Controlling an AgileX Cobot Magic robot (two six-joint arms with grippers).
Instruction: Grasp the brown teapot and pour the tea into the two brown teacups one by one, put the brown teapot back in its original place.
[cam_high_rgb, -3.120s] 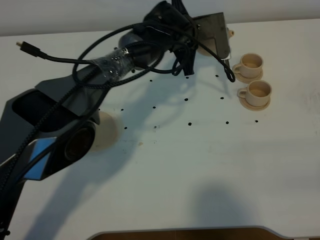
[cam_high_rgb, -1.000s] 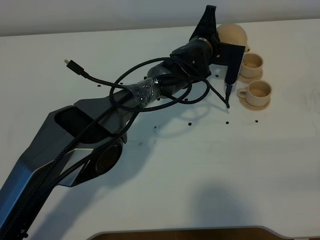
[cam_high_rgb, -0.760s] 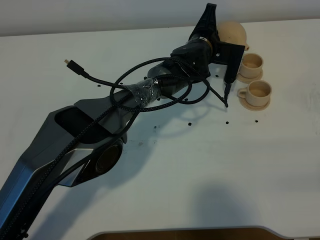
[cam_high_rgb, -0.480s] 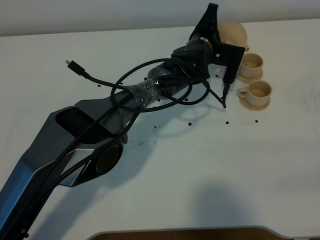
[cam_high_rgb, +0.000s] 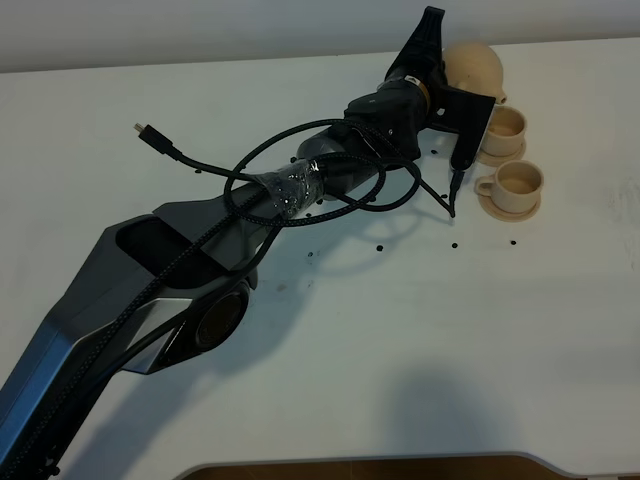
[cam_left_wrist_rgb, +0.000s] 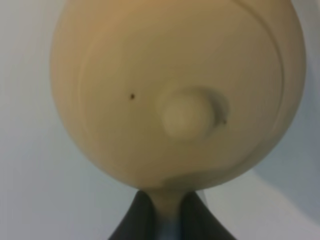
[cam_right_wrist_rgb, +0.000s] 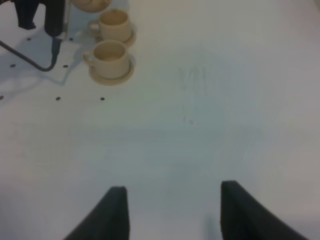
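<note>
My left jaws pinch the loop handle of the squat tan clay teapot (cam_high_rgb: 473, 66), tipped close by the farther small tan teacup (cam_high_rgb: 503, 124); my right jaws stand wide, empty. Tilted further, its knobbed lid (cam_left_wrist_rgb: 186, 112) could slide off, or tea miss the cup.

readable text: none in any view | brown teapot (cam_left_wrist_rgb: 175, 90): plain clay, no lettering | two brown teacups (cam_high_rgb: 503, 123) (cam_high_rgb: 519, 180) beside the teapot: plain, no marks | left arm (cam_high_rgb: 150, 260): no label legible | worktop (cam_high_rgb: 400, 330): dark dots only, no characters
</note>
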